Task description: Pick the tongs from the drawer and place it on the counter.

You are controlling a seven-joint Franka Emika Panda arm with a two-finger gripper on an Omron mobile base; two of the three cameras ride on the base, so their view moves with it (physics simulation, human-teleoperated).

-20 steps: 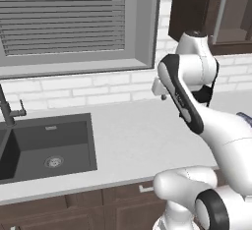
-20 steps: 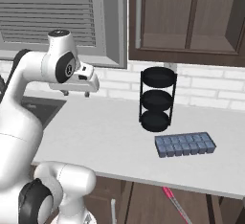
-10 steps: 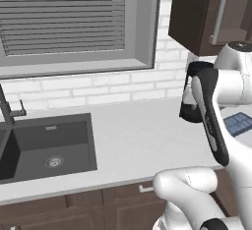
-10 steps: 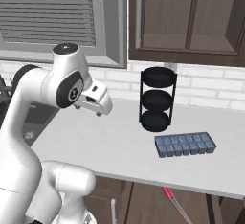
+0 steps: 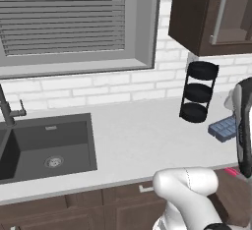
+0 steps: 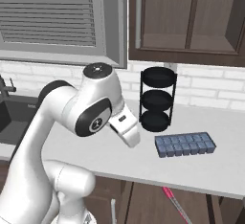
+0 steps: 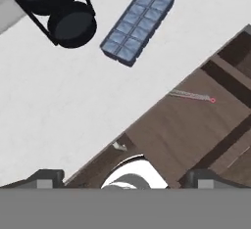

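Note:
The tongs lie in the open brown drawer, thin grey arms with a small pink end toward the right of the hand view. They also show as a pink strip below the counter's front edge, and a pink tip peeks past the arm. The pale counter spreads above the drawer. My gripper hangs high over the counter edge and drawer, open, its fingertips wide apart with nothing between them.
A blue-grey ice cube tray lies on the counter beside a black three-tier rack. The dark sink with its faucet is far left. Dark wall cabinets hang above the rack.
The arm has swung from over the middle of the counter to the right, toward the rack and the open drawer. The tray, rack and tongs have not moved.

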